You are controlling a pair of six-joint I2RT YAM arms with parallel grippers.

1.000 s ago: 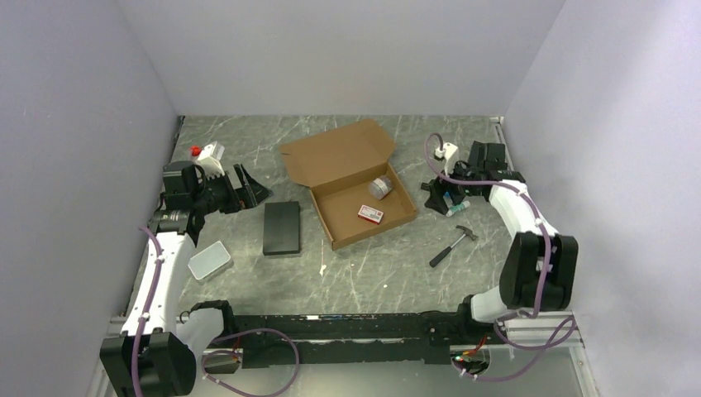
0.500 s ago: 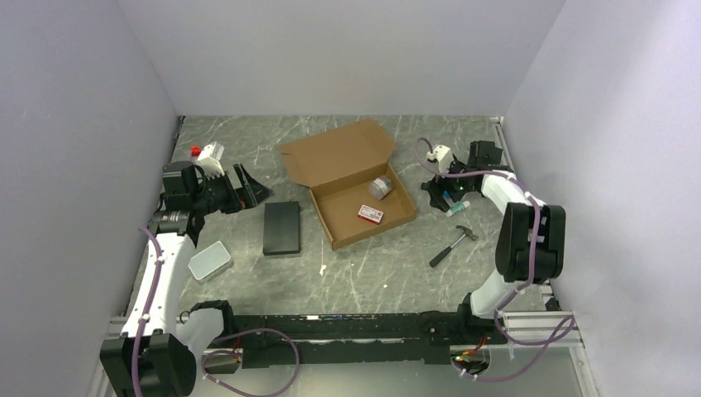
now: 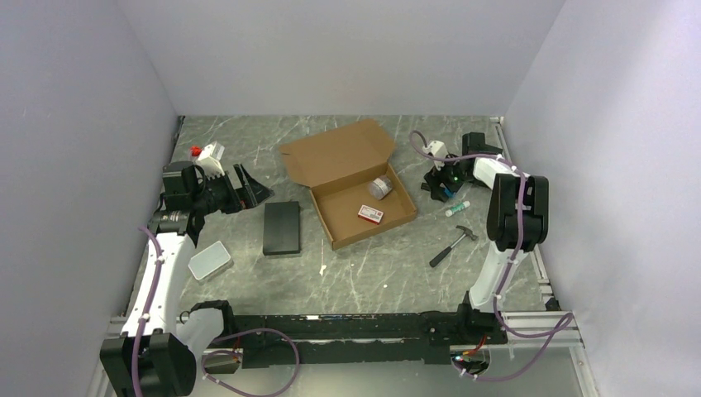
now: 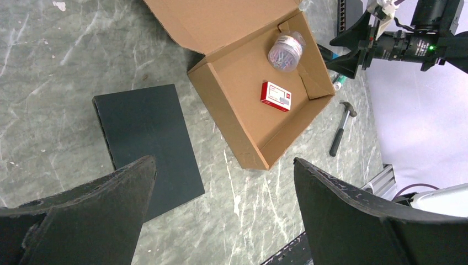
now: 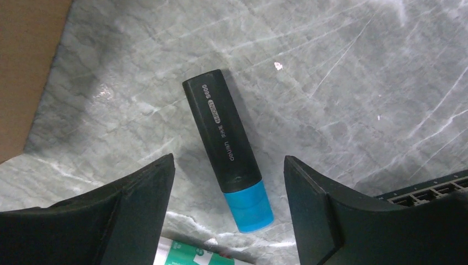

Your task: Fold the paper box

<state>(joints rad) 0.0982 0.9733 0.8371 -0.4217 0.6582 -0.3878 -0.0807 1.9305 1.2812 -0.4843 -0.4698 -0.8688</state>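
1. We found a hammer (image 3: 452, 245) and a whitish case (image 3: 282, 227) lying nearest the bases.
2. The box (image 3: 355, 186) sat mid-table between them, lid laid back, its tray holding a red packet (image 4: 276, 95) and a clip tub (image 4: 286, 48).
3. The left gripper (image 4: 223, 163) was spread wide and empty, left of the box.
4. The right gripper (image 5: 227, 159) was spread and empty over a marker (image 5: 223, 138), right of the box.

Lab test cell: plain partition walls (image 3: 331, 50)

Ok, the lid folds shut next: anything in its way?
A round tub of clips and a small red packet lie inside the paper box; whether the tub rises above its walls is unclear.
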